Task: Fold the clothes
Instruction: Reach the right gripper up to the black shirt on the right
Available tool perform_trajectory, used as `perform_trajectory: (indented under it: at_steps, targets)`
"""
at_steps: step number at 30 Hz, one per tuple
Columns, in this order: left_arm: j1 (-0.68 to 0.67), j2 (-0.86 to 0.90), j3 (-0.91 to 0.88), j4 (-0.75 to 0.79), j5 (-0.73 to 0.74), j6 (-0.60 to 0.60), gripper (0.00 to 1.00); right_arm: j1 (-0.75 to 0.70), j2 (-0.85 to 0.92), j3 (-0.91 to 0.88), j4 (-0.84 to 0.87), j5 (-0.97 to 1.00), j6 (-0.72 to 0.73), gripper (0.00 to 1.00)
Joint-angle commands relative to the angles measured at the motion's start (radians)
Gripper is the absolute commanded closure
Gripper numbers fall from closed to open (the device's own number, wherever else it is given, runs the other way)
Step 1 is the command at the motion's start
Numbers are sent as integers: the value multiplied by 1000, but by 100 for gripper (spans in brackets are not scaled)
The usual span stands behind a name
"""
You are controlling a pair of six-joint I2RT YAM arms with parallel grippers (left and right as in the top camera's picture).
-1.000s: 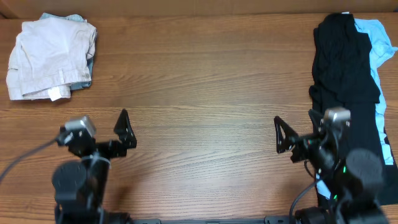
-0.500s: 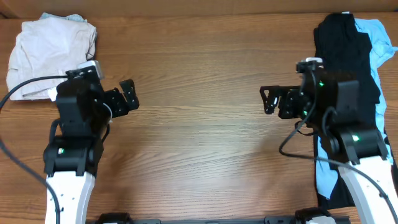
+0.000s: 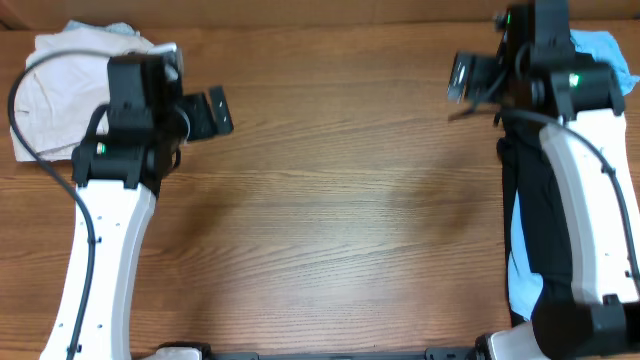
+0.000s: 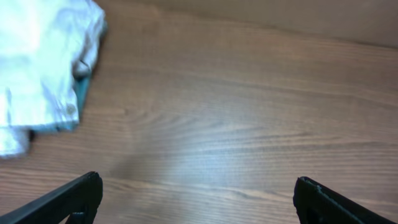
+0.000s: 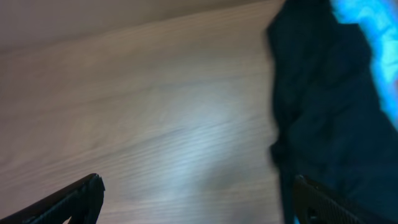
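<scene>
A large black garment (image 3: 540,215) lies in a heap along the table's right edge, over a light blue shirt (image 3: 603,48) that shows at the top and lower right. In the right wrist view the black garment (image 5: 329,118) and blue shirt (image 5: 373,43) fill the right side. My right gripper (image 3: 468,78) is open and empty, above the wood just left of the heap's far end (image 5: 196,199). My left gripper (image 3: 215,112) is open and empty over bare wood (image 4: 196,199), right of a white folded pile.
A folded white garment pile (image 3: 55,90) with a teal piece under it sits at the far left corner, also in the left wrist view (image 4: 43,68). The brown wooden table (image 3: 340,200) spans the middle. A cardboard wall runs along the far edge.
Both arms have reached toward the far edge of the table. The right gripper moved forward beside the top of the black heap; the left moved near the white pile.
</scene>
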Motion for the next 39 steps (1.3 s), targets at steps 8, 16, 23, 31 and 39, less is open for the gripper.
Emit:
perform_trajectory:
  at_steps: [8,16,23,31,39]
  targets:
    - [-113,187,196,-40,-79,101,0,-221,237,132,59,151,-53,8]
    - [-113,330,196,-22,-3,85,0,-249,431,131,48,150,-54,14]
    - [-113,393,196,-10,-4,86,0,-249,567,129,16,150,-50,26]
    - [-112,403,196,3,-14,87,0,-279,617,97,18,150,-20,38]
    - [-112,403,196,18,-13,86,0,-327,617,17,80,118,-12,50]
